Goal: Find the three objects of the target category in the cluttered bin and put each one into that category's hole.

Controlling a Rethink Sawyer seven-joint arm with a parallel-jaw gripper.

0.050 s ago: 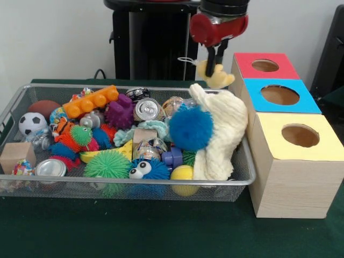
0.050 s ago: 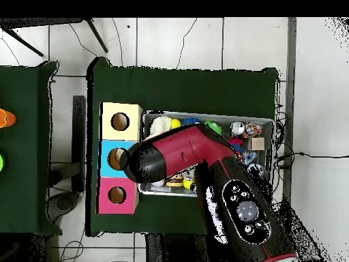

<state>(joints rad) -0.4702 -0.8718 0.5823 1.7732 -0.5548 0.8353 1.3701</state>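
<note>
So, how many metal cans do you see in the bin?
2. One silver can lies near the bin's back middle beside the purple spiky toy; another can lies at the front left corner. More may be hidden under the clutter.

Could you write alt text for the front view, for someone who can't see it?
A red and black robot gripper holds a small yellow plush toy in the air above a wire mesh bin crammed with toys, cans and balls. Beside the bin stand three wooden boxes with round holes, topped red, blue and yellow.
</note>
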